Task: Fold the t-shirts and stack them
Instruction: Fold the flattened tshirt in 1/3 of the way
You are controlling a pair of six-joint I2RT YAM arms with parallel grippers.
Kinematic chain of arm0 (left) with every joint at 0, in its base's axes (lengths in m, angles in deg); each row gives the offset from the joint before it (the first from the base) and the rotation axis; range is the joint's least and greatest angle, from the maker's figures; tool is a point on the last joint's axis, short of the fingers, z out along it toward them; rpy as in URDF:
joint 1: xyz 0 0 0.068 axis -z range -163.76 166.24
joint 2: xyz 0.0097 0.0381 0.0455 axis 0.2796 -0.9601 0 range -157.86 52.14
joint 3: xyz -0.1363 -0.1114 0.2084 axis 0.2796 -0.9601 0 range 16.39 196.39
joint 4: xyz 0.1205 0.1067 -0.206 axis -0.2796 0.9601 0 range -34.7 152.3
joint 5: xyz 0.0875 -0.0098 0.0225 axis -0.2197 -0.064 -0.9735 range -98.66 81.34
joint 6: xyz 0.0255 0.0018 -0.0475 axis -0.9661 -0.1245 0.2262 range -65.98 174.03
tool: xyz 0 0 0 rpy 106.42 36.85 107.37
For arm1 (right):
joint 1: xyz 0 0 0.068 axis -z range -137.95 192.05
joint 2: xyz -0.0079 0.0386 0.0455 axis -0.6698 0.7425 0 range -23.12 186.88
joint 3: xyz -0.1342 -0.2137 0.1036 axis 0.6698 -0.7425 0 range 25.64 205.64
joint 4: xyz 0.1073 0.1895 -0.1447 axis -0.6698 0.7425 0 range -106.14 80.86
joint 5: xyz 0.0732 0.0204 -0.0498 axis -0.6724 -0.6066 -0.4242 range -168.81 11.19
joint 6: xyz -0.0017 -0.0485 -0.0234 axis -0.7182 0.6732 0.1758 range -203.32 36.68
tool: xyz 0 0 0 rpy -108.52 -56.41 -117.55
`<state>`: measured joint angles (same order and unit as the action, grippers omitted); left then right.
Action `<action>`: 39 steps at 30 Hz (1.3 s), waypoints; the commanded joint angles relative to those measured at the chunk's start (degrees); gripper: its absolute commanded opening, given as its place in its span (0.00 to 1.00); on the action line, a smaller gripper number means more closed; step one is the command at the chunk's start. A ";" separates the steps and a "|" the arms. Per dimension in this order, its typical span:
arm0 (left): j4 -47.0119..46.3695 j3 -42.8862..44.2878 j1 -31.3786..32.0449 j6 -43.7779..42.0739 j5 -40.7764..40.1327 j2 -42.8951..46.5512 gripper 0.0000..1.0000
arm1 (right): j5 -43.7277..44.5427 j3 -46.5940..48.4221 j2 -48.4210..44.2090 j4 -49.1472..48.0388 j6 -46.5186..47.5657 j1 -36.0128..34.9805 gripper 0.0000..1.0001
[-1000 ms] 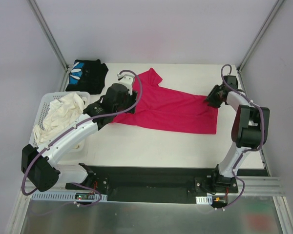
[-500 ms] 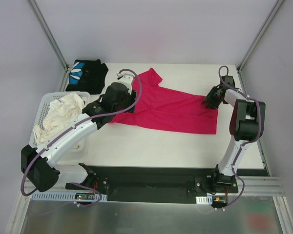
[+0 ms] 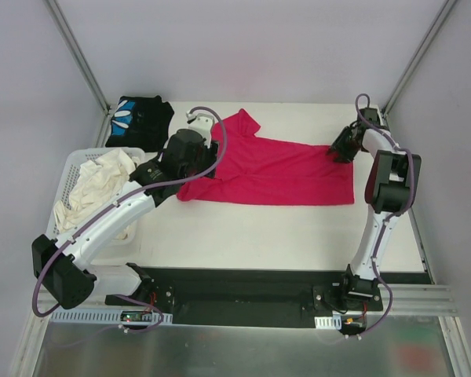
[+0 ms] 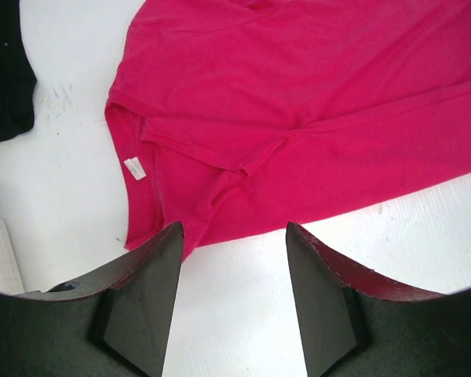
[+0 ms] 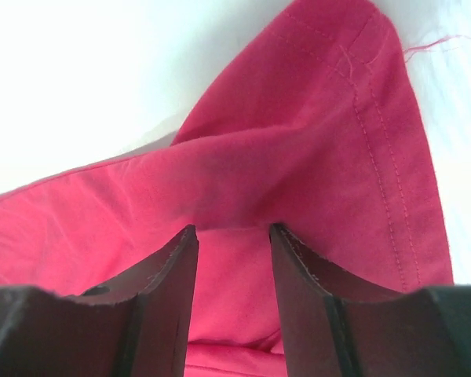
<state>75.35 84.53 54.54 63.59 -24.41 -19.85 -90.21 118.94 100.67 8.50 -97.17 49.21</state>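
The magenta-red t-shirt lies spread across the middle of the table, sleeve toward the back. The black t-shirt with the blue-and-white print sits bunched at the back left. My left gripper hovers open over the red shirt's left end. In the left wrist view bare table shows between its jaws, and the shirt's edge lies just past the tips. My right gripper is at the shirt's far right corner. Its jaws stand apart, with red cloth under and between them and a raised fold at the tips.
A white lattice basket holding cream cloth stands at the left edge, under my left arm. Frame posts rise at the back corners, close to my right gripper. An edge of the black shirt shows in the left wrist view.
My right gripper moved toward the back right corner, dragging the red shirt's right end along, so the shirt lies straighter. Its jaws have widened. The left arm barely shifted.
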 commanded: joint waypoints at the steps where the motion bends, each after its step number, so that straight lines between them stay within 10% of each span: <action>1: 0.51 2.79 0.54 -1.48 -2.18 -0.96 0.54 | 2.17 10.13 6.36 8.31 2.77 1.01 0.45; 13: 0.43 3.76 0.54 -0.86 -1.57 -1.05 0.54 | 3.40 30.37 16.75 18.16 4.62 3.12 0.49; 28: 0.34 0.16 0.54 2.30 1.24 -0.18 0.53 | 3.58 5.87 -6.09 10.43 9.71 4.62 0.53; 39: -0.02 -2.84 0.46 3.71 3.62 5.01 0.54 | 0.06 5.42 -8.64 9.81 7.70 5.94 0.54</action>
<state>75.48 82.08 54.56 66.01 -22.33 -18.41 -88.63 125.45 94.33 17.83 -89.23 55.48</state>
